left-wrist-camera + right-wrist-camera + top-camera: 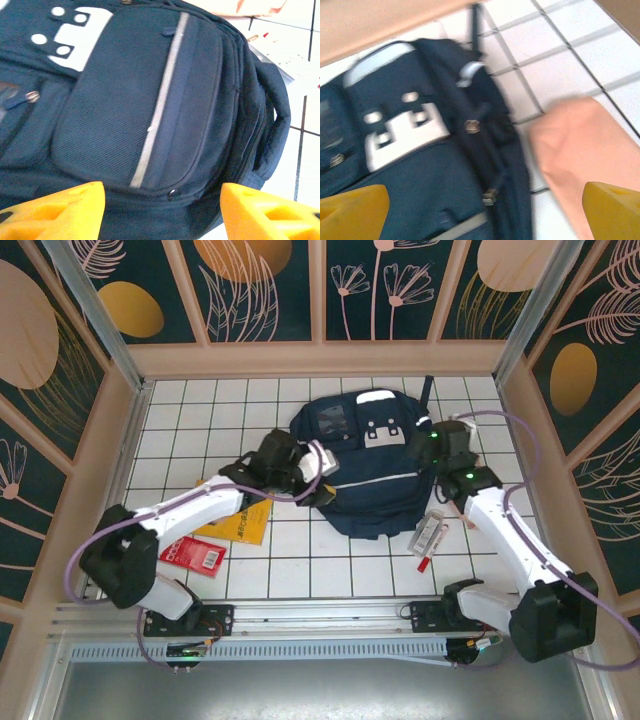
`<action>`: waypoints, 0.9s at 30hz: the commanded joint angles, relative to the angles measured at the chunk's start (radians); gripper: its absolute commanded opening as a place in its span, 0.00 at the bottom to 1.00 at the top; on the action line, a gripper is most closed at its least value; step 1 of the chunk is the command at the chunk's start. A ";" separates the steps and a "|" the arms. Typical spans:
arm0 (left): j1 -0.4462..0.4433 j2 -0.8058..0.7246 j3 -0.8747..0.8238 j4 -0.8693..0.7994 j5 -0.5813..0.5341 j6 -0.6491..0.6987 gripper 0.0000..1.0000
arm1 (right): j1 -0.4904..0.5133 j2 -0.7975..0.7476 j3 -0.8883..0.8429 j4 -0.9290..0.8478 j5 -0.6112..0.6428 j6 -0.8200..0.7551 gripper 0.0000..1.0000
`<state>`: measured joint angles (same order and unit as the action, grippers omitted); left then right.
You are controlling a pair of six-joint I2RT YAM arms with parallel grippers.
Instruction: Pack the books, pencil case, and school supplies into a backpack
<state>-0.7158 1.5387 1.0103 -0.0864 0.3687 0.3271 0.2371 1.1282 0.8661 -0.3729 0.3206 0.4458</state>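
Left claw (pixel 163 192) is hanging open over the lower front of the backpack (pixel 365 490), fingers (pixel 60 210) spread, gripping nothing. Right claw (pixel 485 192) is gaping wide at the backpack's right flank, also empty. Pencil case (pixel 570 145) is lying on the tiles just beside that flank, close to one finger, not pinched.

Backpack is lying front-up mid-table, zips looking shut as far as I can tell. Nothing appears packed:
- yellow book (pixel 245 525) is sitting partly under the left arm (pixel 190 510)
- red booklet (pixel 195 555) is lying nearer that arm's base
- packet (pixel 430 533) and pen (pixel 424 563) are lying beside the right arm (pixel 510 530), just off the backpack's lower right corner

Step, as I judge it: right claw is going for the pencil case, left claw is working on the backpack itself, getting it open before any loading. Next move is calling for the right claw closing on the pencil case while the left is pinning the fabric. Soft cloth is likely to bunch.

Surface: white tiles (pixel 200 410) with a dark grid, flat. Room: wooden frame and dark teal panels (pixel 260 290) with gold and pink plant drawings, closing in three sides
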 commanded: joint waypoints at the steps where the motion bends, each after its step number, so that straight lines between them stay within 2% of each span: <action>1: -0.041 0.091 0.086 0.045 -0.057 0.089 0.61 | -0.133 -0.011 -0.056 -0.110 -0.202 0.124 0.92; 4: -0.089 0.184 0.161 0.008 -0.129 0.141 0.61 | -0.229 0.029 -0.084 -0.112 -0.368 0.092 0.87; 7: -0.118 0.275 0.223 -0.037 -0.182 0.206 0.62 | -0.252 0.083 -0.087 -0.100 -0.519 0.046 0.75; 12: -0.125 0.362 0.292 -0.059 -0.246 0.241 0.65 | -0.252 0.124 -0.093 -0.088 -0.578 0.030 0.72; 19: -0.125 0.411 0.304 -0.086 -0.192 0.298 0.71 | -0.251 0.137 -0.109 -0.064 -0.580 0.030 0.74; 25: -0.124 0.421 0.319 -0.140 -0.009 0.309 0.74 | -0.251 0.150 -0.110 -0.052 -0.617 0.023 0.76; 26: -0.125 0.406 0.298 -0.117 0.013 0.301 0.76 | -0.250 0.151 -0.108 -0.052 -0.626 0.018 0.76; 27: -0.125 0.387 0.263 -0.078 0.025 0.299 0.90 | -0.249 0.155 -0.104 -0.051 -0.635 0.012 0.76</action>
<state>-0.8337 1.9438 1.3098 -0.1551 0.2569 0.6090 -0.0116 1.2728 0.7670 -0.4446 -0.2756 0.4774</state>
